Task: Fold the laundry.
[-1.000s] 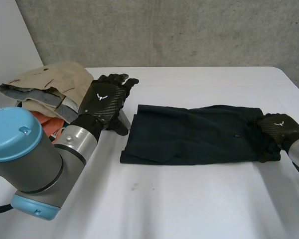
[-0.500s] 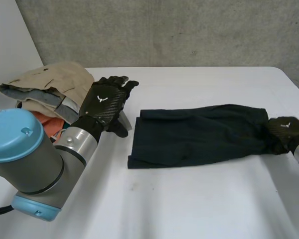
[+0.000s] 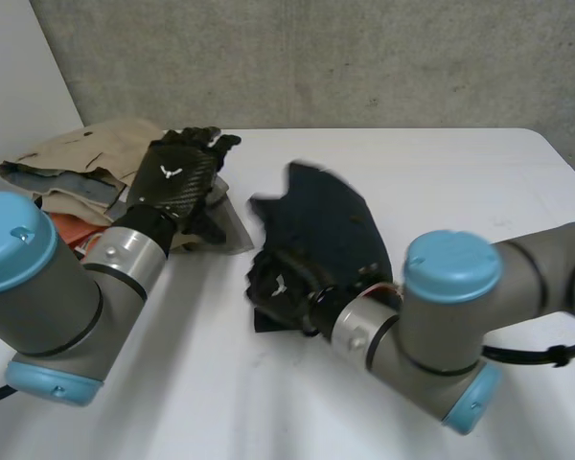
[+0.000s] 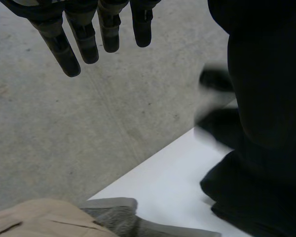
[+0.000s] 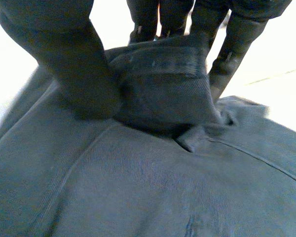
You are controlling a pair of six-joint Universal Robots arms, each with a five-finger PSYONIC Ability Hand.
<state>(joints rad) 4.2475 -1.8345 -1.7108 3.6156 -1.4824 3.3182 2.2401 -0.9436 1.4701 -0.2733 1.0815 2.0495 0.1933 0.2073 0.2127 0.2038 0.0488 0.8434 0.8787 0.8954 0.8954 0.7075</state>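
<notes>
Shut tight, my right hand (image 3: 280, 287) pinches a thick fold of the dark garment (image 3: 326, 225). In its wrist view the thumb presses the cloth against my fingers (image 5: 234, 44). A second ago this hand sat at the garment's far right end, with the cloth stretched long across the table (image 3: 431, 163). Now I have swept that end across to the left one, so the garment is doubled over itself. I judge the first fold nearly made, though the top layer is humped and loose rather than flat.

The garment lies mid-table, its near left edge under my right palm and the rest rising behind and to the right of my hand. My left hand (image 3: 177, 177) has drawn back a little toward the pile of clothes (image 3: 86, 158). Its fingers are straight and hold nothing, and it hangs beside the garment without touching it.
</notes>
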